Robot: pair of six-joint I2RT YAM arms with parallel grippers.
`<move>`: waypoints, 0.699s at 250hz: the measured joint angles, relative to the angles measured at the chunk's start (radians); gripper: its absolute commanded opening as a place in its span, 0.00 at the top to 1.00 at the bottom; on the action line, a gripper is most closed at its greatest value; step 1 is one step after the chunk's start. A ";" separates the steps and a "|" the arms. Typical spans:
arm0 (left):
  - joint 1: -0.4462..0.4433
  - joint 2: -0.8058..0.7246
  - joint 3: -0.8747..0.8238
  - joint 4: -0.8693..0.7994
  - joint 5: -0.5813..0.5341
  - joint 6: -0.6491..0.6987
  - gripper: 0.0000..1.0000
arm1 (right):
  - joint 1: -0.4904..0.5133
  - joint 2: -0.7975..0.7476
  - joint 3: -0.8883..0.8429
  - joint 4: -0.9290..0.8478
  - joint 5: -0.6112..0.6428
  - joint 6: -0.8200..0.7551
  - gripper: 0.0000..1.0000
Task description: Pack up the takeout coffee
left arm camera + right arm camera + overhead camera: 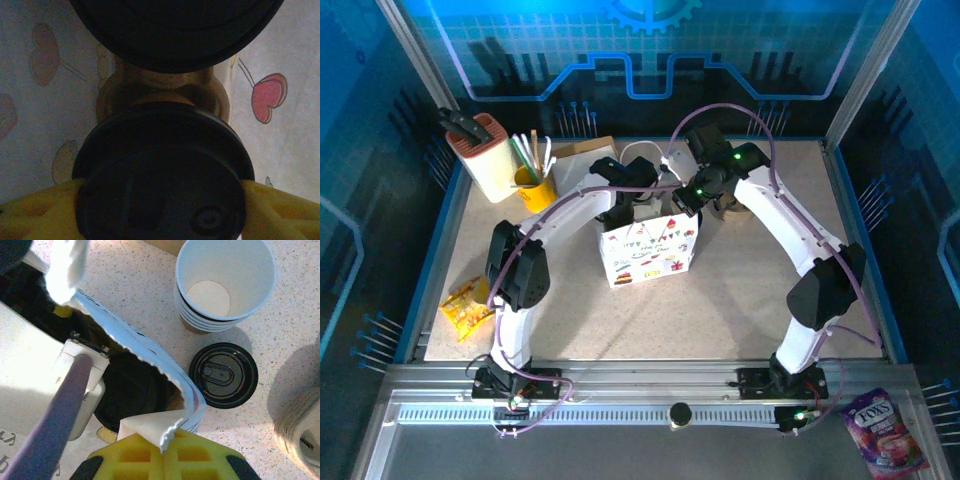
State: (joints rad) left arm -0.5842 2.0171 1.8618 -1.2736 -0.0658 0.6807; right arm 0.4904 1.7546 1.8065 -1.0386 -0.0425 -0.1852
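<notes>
Left hand [160, 216] inside bag [35, 125], around cup [160, 165]

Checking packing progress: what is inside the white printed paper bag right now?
Inside the white printed paper bag: one round black plastic lid, a second lid beyond it, tan-brown material between. Whatever sits beneath the lids is covered, as is the bag's bottom.
</notes>
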 measured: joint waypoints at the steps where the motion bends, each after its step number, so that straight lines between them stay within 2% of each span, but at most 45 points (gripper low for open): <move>1: 0.000 0.000 0.000 0.000 0.000 0.000 0.54 | 0.000 0.000 0.000 0.000 0.000 0.000 0.93; 175: 0.001 0.015 -0.019 0.031 0.008 -0.002 0.54 | 0.000 0.002 0.000 0.000 0.000 0.000 0.93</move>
State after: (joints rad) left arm -0.5835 2.0319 1.8423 -1.2430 -0.0582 0.6792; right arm 0.4900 1.7565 1.8065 -1.0386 -0.0429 -0.1852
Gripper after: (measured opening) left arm 0.671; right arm 0.074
